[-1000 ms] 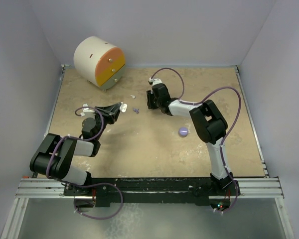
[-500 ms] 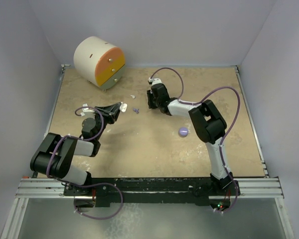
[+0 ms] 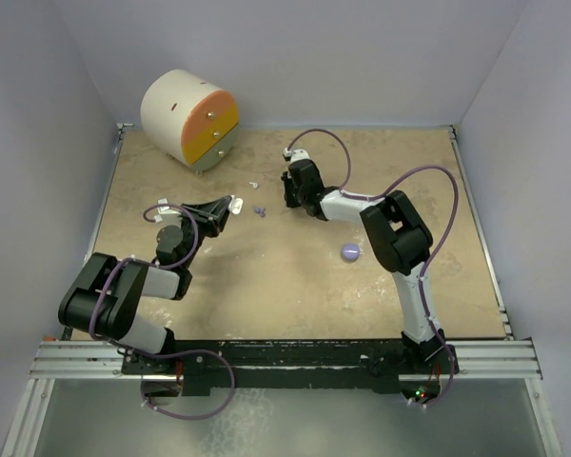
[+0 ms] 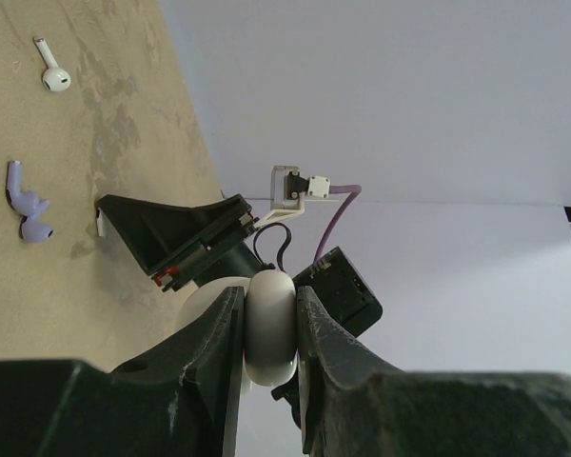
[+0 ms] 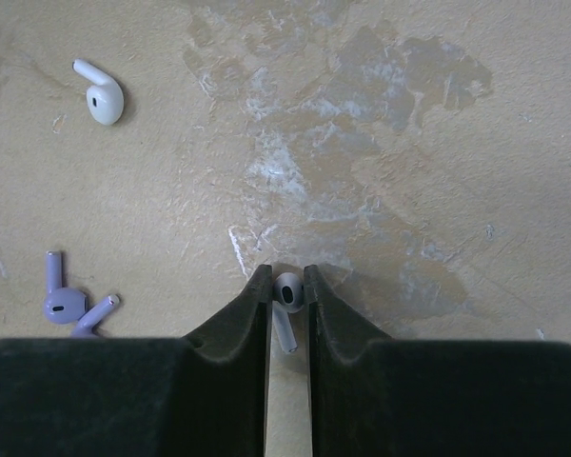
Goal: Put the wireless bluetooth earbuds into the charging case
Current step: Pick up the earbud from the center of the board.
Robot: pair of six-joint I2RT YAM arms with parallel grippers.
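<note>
white case (image 4: 271, 335) clamped in left pincer (image 4: 269, 300), white earbud (image 5: 287, 289) pinched in right pincer (image 5: 285, 278); no earbud judged inserted yet.

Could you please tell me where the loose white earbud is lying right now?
In the right wrist view, the loose white earbud lies on the table at upper left, just beyond the purple earbuds.
</note>
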